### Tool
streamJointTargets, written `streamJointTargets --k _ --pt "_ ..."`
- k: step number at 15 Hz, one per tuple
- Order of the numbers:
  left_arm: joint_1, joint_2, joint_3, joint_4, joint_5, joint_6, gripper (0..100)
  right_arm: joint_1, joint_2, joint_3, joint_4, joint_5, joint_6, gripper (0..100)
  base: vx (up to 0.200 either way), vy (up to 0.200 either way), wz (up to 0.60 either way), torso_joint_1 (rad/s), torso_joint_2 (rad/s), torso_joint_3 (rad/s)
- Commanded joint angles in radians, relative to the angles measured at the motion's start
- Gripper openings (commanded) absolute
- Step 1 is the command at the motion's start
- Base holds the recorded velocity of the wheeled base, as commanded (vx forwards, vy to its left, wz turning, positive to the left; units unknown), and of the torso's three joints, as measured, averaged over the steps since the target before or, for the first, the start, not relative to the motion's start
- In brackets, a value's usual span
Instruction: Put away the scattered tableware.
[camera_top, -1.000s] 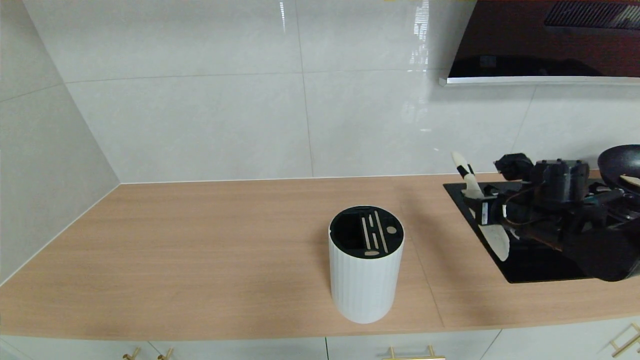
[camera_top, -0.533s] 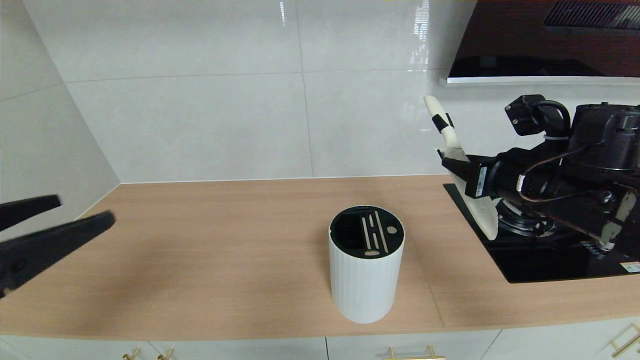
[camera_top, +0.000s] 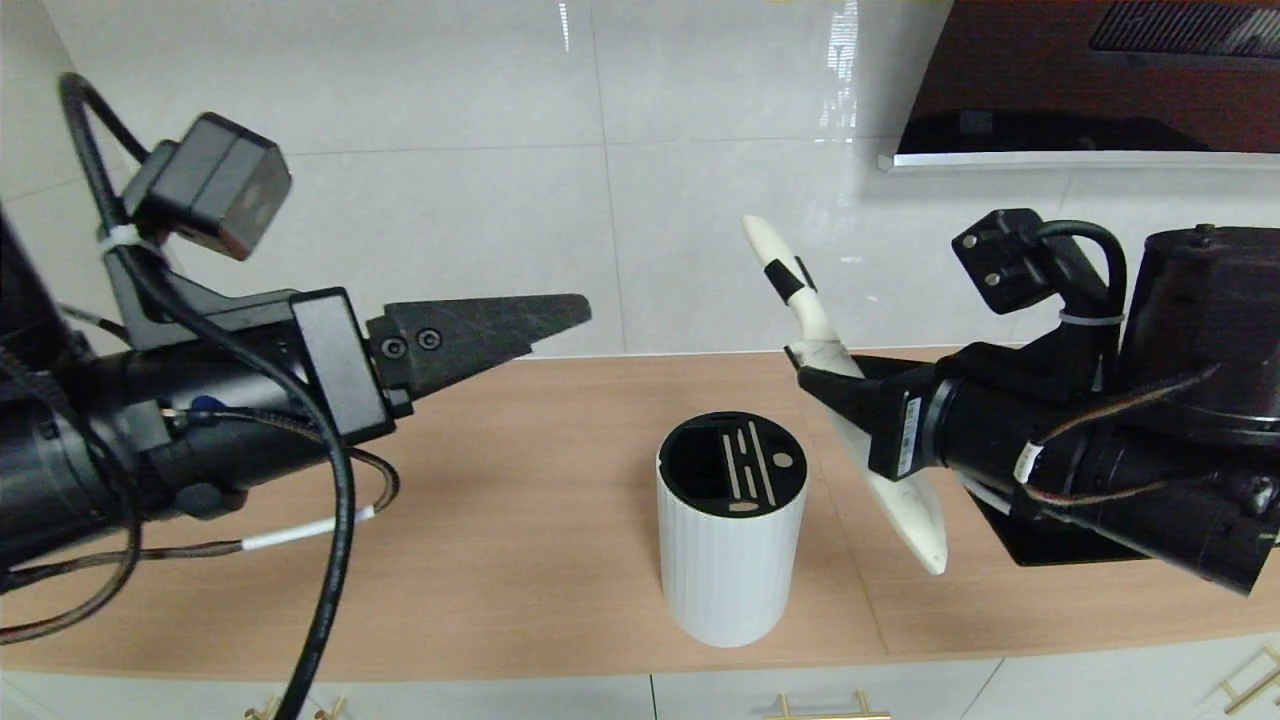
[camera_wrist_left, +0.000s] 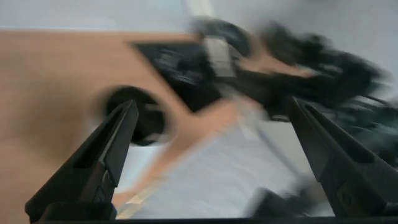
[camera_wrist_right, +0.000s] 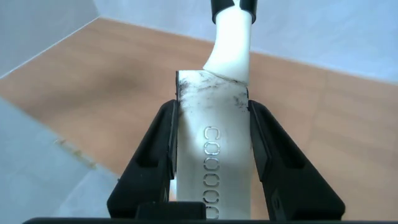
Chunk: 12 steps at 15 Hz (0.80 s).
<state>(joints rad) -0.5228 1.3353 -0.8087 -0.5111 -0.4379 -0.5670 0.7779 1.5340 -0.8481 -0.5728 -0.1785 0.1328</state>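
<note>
A white ribbed cylindrical holder (camera_top: 732, 560) with a black slotted top stands upright on the wooden counter (camera_top: 480, 520). My right gripper (camera_top: 825, 385) is shut on a white knife (camera_top: 905, 500), just right of the holder and above its top. The cream handle with a black band (camera_top: 790, 275) points up and back; the blade tip slants down. In the right wrist view the gripper (camera_wrist_right: 212, 149) clamps the perforated blade (camera_wrist_right: 214, 106). My left gripper (camera_top: 560, 315) hangs over the counter left of the holder; in the blurred left wrist view it (camera_wrist_left: 211, 115) is open and holds nothing, with the holder (camera_wrist_left: 134, 115) beyond.
A black cooktop (camera_top: 1040, 548) lies on the counter at the right, partly behind my right arm. A dark range hood (camera_top: 1090, 80) hangs above it. A tiled wall (camera_top: 450, 200) closes the back and left. The counter's front edge is near.
My left arm has swung in from the far left and risen, fingers now pointing toward the holder. My right gripper has carried the knife leftward from above the cooktop to beside the holder.
</note>
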Motion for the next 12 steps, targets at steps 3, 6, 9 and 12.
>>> streamJointTargets --k 3,6,9,12 --pt "-0.025 0.174 0.016 -0.086 -0.039 -0.020 100 0.089 0.074 -0.002 -0.004 -0.015 0.031 0 0.000 0.000 0.00 0.000 0.00 0.000" --pt "-0.052 0.300 0.014 -0.245 -0.018 -0.054 100 0.115 0.087 0.004 -0.006 -0.029 0.044 0 0.000 0.000 0.00 0.000 0.00 0.000" --pt "-0.080 0.367 -0.047 -0.314 0.005 -0.120 100 0.124 0.092 0.006 -0.007 -0.029 0.045 0 0.000 0.000 0.00 0.000 0.00 0.000" --pt "-0.080 0.439 -0.084 -0.314 0.033 -0.119 100 0.136 0.095 0.006 -0.010 -0.049 0.045 0 0.000 0.000 0.00 0.000 0.00 0.000"
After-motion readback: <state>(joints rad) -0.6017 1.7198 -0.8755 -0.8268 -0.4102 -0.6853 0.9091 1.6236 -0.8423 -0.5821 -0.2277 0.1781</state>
